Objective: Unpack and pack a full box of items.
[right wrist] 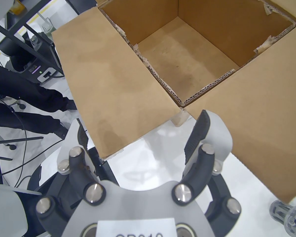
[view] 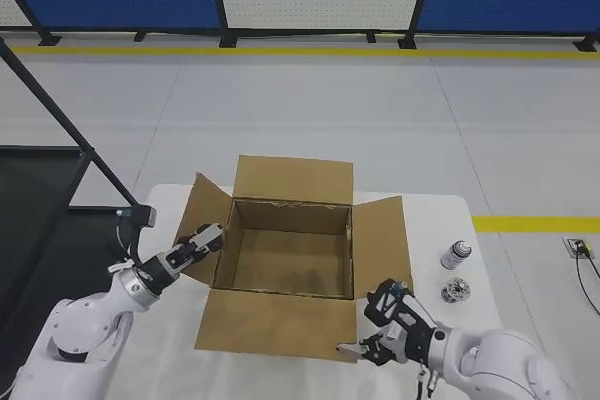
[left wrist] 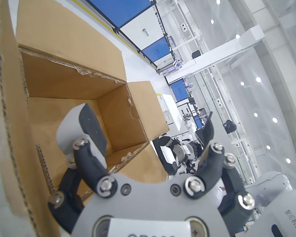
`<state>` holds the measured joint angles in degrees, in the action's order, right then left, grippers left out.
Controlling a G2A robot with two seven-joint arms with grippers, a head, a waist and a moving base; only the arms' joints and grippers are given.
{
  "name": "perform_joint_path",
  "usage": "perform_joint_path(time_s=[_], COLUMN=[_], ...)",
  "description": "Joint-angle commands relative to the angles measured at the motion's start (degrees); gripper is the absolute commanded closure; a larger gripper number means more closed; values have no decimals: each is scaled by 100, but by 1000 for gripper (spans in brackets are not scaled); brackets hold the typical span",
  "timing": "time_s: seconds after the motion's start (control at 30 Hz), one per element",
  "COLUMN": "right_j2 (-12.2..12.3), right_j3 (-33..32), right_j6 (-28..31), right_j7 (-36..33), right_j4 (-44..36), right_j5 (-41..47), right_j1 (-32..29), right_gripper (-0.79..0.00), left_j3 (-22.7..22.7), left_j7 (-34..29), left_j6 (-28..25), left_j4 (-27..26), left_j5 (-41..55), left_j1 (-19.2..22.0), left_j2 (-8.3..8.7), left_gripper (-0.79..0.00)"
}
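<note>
An open cardboard box (view: 277, 323) stands mid-table with all four flaps spread and a bare floor (right wrist: 182, 57) inside. My left gripper (view: 207, 239) is open at the box's left flap, aimed across the opening (left wrist: 148, 129), with the far wall (left wrist: 64, 82) ahead. My right gripper (view: 366, 326) is open at the right corner of the near flap (right wrist: 113, 87); that corner reaches between its fingers (right wrist: 140, 134). Two small canisters, one upright (view: 458, 255) and one nearer (view: 455, 291), stand on the table right of the box. The nearer canister (right wrist: 286, 213) sits clear of the right flap's edge.
The white table (view: 170, 200) ends close behind the box and just past the canisters. A black metal frame (view: 70, 150) stands off the table's left side. A floor socket with cable (view: 578, 248) lies at the far right.
</note>
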<state>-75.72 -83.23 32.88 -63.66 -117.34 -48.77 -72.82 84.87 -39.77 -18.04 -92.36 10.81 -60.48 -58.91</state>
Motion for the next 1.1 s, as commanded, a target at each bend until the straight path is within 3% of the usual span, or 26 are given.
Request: perform_joint_path(time_s=[0.0,0.4,0.67,0.87,0.93,1.07], right_j2=[11,141,250,305,307,309], right_j3=[82,91,-397,-1170,-1414,-1442], right_j6=[-86,-342,-319,-795,-1223,-1288], right_j7=[2,-54,554,1292,1512,1517], right_j4=[94,297,-312,-992,-1148,-1184], right_j5=[-11,1,115,206,154,102], right_j1=[121,397,-54,-576,-736,-760], right_gripper=[-785,-785,-785,-785,-785,-785], left_j3=[23,34,-18,-40,-58,-110], left_j7=[11,59,65,58,48,50], left_j6=[-3,9,13,28,33,59], left_j4=[-10,-41,-26,-35,-36,-41], left_j5=[3,3,-20,-34,-39,-62], left_j1=[-25,-69,-26,-3,2,19], left_j2=[4,9,5,5,4,-1], left_gripper=[-785,-785,-785,-785,-785,-785])
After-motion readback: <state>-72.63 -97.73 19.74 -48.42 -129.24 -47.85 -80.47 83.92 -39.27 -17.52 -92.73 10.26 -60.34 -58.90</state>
